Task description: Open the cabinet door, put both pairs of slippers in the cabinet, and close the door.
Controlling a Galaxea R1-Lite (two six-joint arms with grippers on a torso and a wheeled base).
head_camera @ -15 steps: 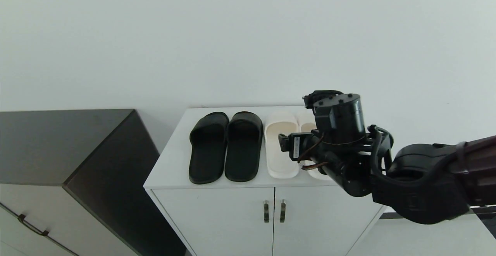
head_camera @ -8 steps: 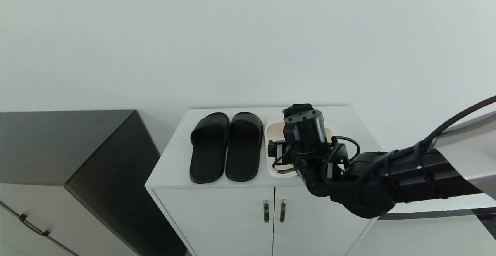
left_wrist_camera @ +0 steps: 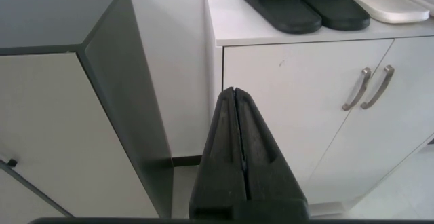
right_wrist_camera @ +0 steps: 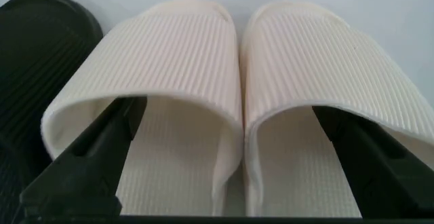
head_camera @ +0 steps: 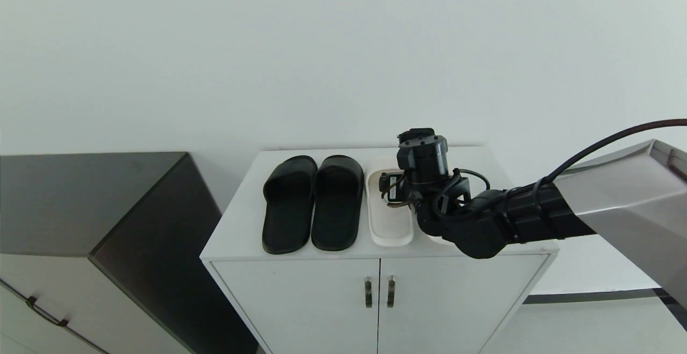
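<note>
A pair of white slippers [right_wrist_camera: 169,54] and a pair of black slippers [head_camera: 312,203] lie side by side on top of the white cabinet [head_camera: 300,303]. Both cabinet doors are closed, with their handles [head_camera: 380,292] in the middle. My right gripper [right_wrist_camera: 227,108] is open at the white pair [head_camera: 387,220]. One finger [right_wrist_camera: 95,159] sits under the strap of one white slipper and the other finger under the strap of its mate. The right arm hides the second white slipper in the head view. My left gripper [left_wrist_camera: 234,98] is shut on nothing, low in front of the cabinet's left side.
A dark-topped cabinet [head_camera: 91,204] stands close on the left of the white one, with a narrow gap between them. A bare wall rises directly behind both. In the left wrist view, the door handles [left_wrist_camera: 366,88] and the black slippers [left_wrist_camera: 305,0] show ahead.
My right arm has stretched forward and down over the cabinet top. Its gripper went from in front of the white slippers to into their strap openings. The slippers have not shifted.
</note>
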